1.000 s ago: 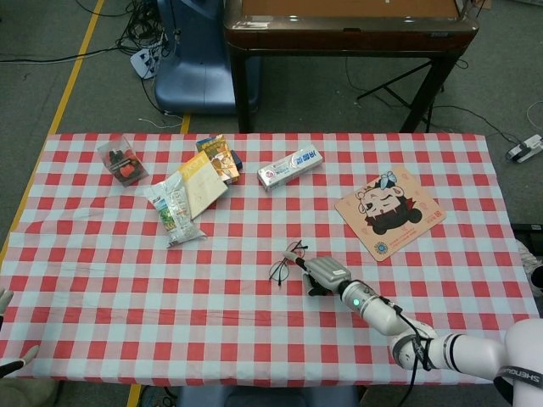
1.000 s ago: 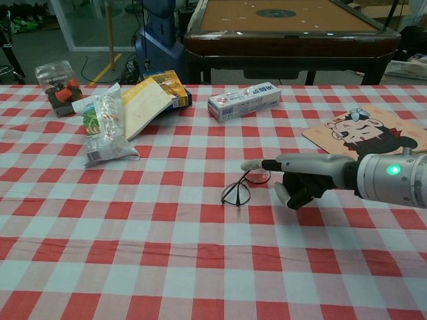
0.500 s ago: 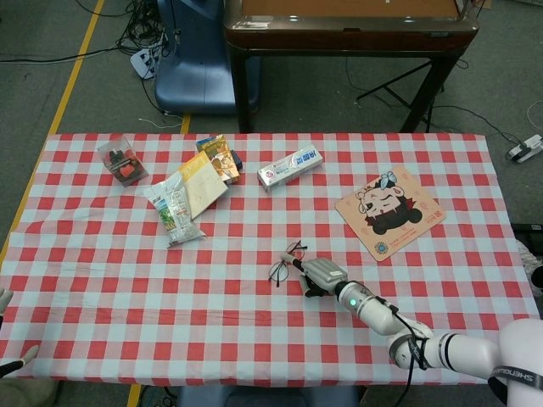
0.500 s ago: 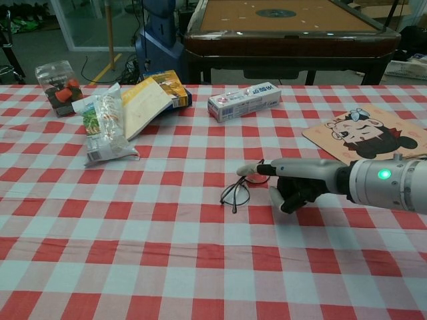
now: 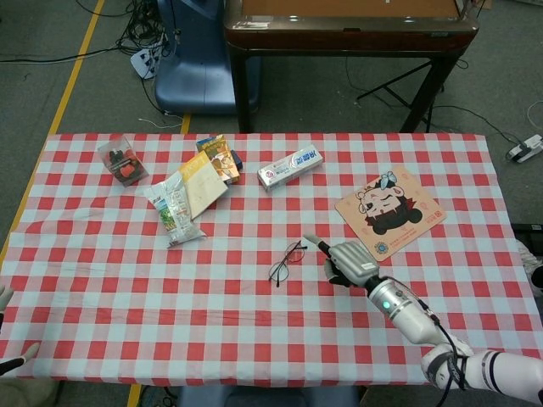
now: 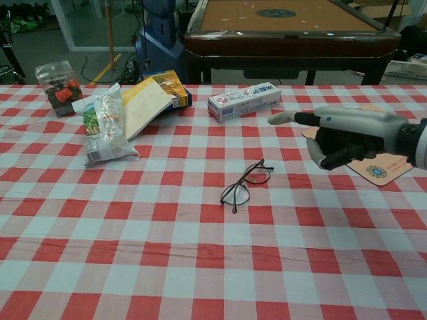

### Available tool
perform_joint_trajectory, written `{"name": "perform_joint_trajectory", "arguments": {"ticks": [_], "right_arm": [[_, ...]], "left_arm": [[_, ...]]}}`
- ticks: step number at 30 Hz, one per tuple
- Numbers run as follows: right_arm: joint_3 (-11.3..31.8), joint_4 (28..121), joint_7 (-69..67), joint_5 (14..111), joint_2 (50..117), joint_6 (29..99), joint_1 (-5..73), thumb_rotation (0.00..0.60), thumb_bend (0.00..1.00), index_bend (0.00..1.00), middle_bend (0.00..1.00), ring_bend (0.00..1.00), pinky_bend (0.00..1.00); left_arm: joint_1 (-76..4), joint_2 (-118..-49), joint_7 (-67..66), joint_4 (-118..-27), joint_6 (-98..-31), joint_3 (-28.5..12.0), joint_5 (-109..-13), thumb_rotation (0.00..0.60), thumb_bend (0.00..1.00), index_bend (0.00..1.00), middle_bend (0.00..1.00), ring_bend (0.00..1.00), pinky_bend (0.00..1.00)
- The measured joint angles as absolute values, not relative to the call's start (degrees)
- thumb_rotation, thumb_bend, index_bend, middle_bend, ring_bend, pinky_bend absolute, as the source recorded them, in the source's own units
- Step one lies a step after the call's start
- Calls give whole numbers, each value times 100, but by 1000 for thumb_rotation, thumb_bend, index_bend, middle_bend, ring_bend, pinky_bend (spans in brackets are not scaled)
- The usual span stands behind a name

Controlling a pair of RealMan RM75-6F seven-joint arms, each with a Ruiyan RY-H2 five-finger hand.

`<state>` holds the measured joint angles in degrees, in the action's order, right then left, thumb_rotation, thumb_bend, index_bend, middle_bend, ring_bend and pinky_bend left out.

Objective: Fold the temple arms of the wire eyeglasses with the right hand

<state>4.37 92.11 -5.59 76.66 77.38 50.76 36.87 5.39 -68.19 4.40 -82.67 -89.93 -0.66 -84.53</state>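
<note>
Left hand barely shows at the table's near corner in the head view, just fingertips, so I cannot tell how it is set. On that side I have a clear box of red fruit, a snack bag lying on a booklet, and further along a toothpaste carton whose blue print is too small for me to read. The wire eyeglasses lie on the checked tablecloth near the middle, apart from everything; whether both temples are folded I can't judge. My right hand hovers just right of them, raised, one finger pointing leftward and the rest curled in, holding nothing. Behind it sits a cartoon mat with a small code in its corner
</note>
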Motion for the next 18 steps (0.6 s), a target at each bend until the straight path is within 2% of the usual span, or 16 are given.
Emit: {"name": "perform_joint_trajectory", "arguments": {"ticks": [3,4,6,8,12,15,18], "right_arm": [[364,9426,16,7701,7525,5773,3338,600,576,0,794,822,911],[338,9476,194,7707,7475,5999,3216,600,556,0,757,782,900],[264,9581,575,7715,7367,6532,2897,600,543,0,658,677,839],[182,9658,823,7722,7274,6968,2580,600,543,0,530,540,702],[-23,9750,1027,7804,7079,7764,1893,600,543,0,350,336,445],[-128,9712,929,7960,7003,8168,1564,600,543,0,291,261,389],[-194,9648,857,8118,6951,8507,1292,600,543,0,281,243,382]], "left_arm": [[510,-6831,410,-8270,-8986,-84,-8461,600,164,0,0,0,0],[502,-6841,398,-8269,-8982,-89,-8463,600,164,0,0,0,0],[476,-6867,374,-8267,-8959,-93,-8472,600,164,0,0,0,0],[448,-6883,337,-8271,-8937,-93,-8490,600,164,0,0,0,0],[396,-6923,277,-8294,-8933,-107,-8537,600,164,0,0,0,0],[360,-6957,227,-8317,-8933,-109,-8587,600,164,0,0,0,0],[334,-6983,181,-8350,-8951,-112,-8624,600,164,0,0,0,0]]}}
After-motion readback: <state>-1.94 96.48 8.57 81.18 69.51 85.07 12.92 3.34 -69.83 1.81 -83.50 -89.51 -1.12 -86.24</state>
